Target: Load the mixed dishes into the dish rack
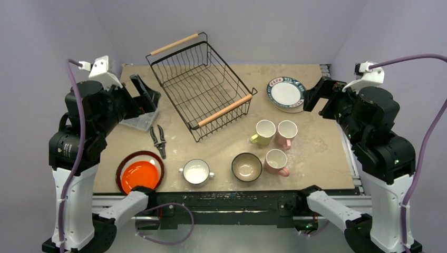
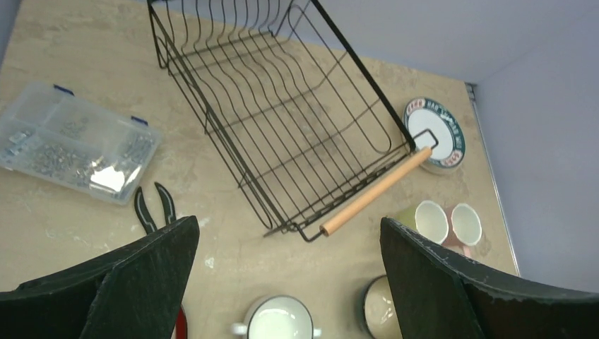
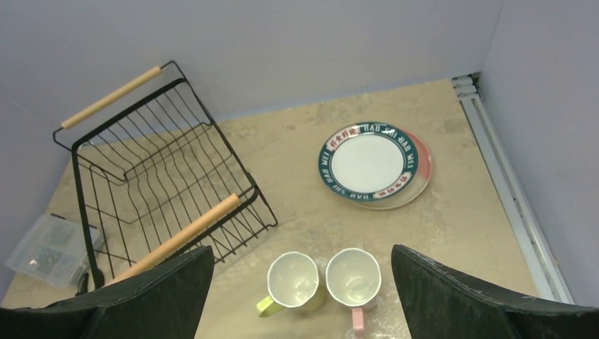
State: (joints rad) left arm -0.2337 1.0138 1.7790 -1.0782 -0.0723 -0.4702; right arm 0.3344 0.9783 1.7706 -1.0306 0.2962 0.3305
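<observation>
The left fingers (image 2: 134,282) and right fingers (image 3: 466,296) are spread wide, with nothing held. The dish rack (image 1: 224,111) is placed far-centre between them, the yellow-green mug (image 1: 263,132) to its near right.

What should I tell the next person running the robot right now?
Open and empty: left hand, right hand.
Empty rack, far middle.
Right of it: plate stack. In front: yellow mug, pink mugs, bowl, cup. Near left: orange plate on red-rimmed plate.
Done: nothing loaded. Left: every dish.
</observation>
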